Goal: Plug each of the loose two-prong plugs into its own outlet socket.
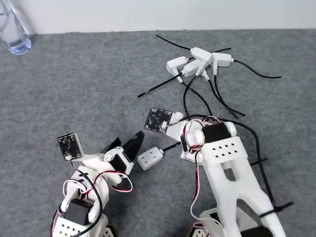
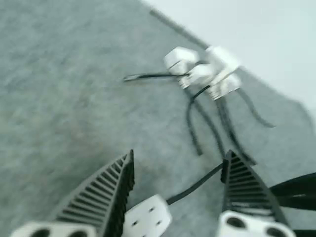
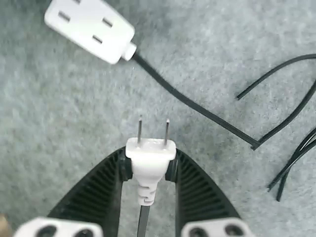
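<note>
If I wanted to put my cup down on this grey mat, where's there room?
Roomiest: the bare mat between the glass, the pile of plugs and the left arm. A smaller strip lies right of the cords. Crowded: the middle, where the socket sits between that arm and the right arm, and the plug pile.

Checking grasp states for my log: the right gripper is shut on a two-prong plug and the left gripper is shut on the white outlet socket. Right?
Not quite. The left gripper is open, not shut on the outlet socket; the left wrist view shows this. The right gripper is shut on a two-prong plug.
</note>
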